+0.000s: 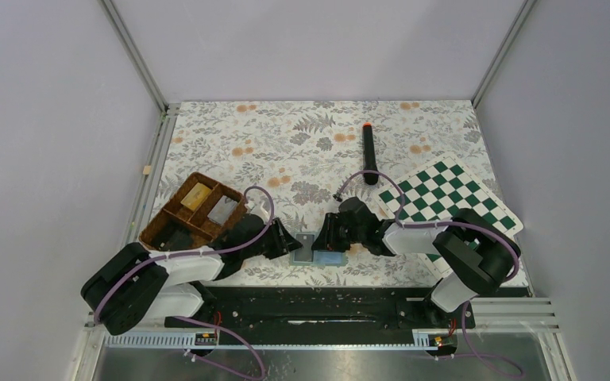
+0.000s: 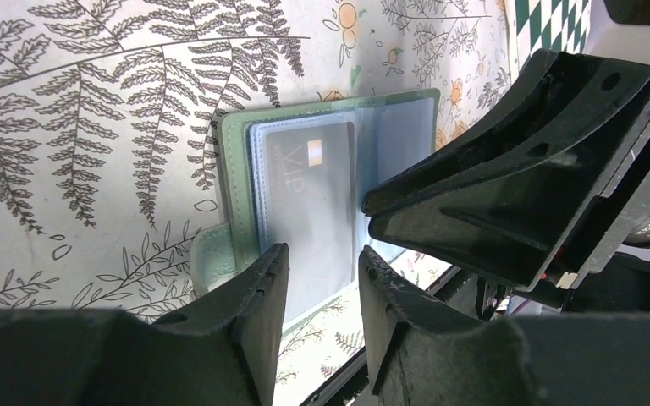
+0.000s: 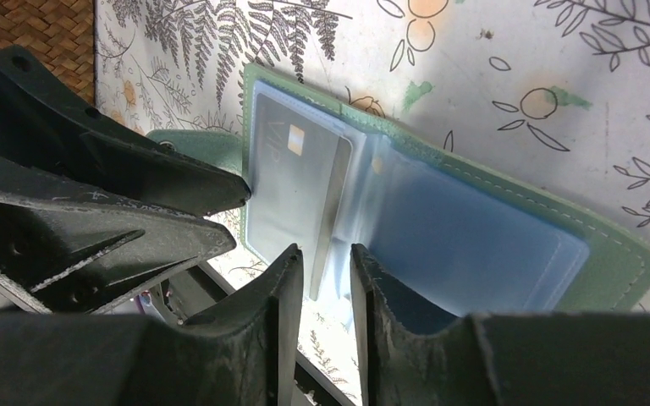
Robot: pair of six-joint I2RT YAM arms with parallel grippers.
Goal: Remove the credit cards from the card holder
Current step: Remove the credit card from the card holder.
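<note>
The sage-green card holder [image 1: 323, 256] lies open on the floral cloth at the near edge, between my two grippers. A dark grey credit card [image 2: 305, 194] marked VIP sits in a clear sleeve on its left panel [image 3: 288, 178]. The card's thin grey uncovered edge shows at the fold. My left gripper [image 2: 322, 266] is open, its fingers straddling the near end of the VIP card's sleeve. Across from it my right gripper [image 3: 323, 258] is open with a narrow gap. The uncovered edge runs into that gap, with light on both sides. Another grey card [image 1: 222, 209] lies in the tray.
A brown divided wicker tray [image 1: 176, 218] holding a yellowish-tan block [image 1: 197, 194] sits at the left. A green-and-white chessboard [image 1: 453, 194] lies at the right. A black marker with an orange tip [image 1: 370, 155] lies further back. The table's front rail [image 1: 326, 305] runs just in front of the holder.
</note>
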